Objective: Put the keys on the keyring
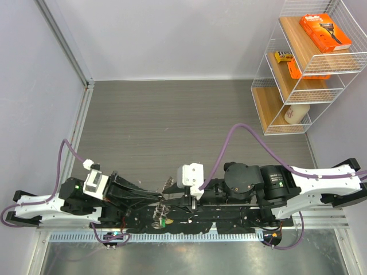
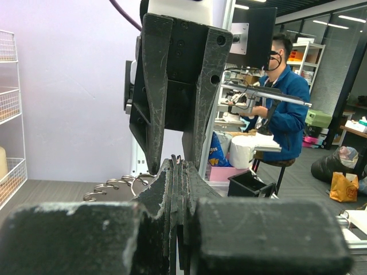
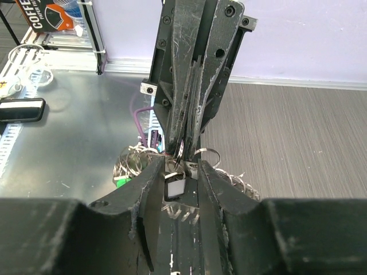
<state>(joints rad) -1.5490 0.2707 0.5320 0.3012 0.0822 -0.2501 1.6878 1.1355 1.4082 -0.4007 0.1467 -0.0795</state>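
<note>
Both grippers meet tip to tip over the table's near edge. My left gripper (image 1: 156,199) (image 2: 179,163) is shut on the keyring, whose thin metal edge (image 2: 176,157) stands between its fingertips. Small silver rings (image 2: 112,184) fan out to the left. My right gripper (image 1: 170,186) (image 3: 182,169) is closing on a key with a black head (image 3: 175,188), pressed against the left gripper's tips (image 3: 184,146). The keyring's loops (image 3: 135,160) and green tag (image 3: 120,183) hang just below the jaws. The bunch with the tag (image 1: 162,217) hangs under both grippers.
A white wire shelf (image 1: 304,69) stands at the back right with orange boxes and a bottle. Grey walls close the left and back sides. A metal strip (image 1: 172,236) runs along the near edge. A black flat object (image 3: 22,109) lies on the metal surface beyond.
</note>
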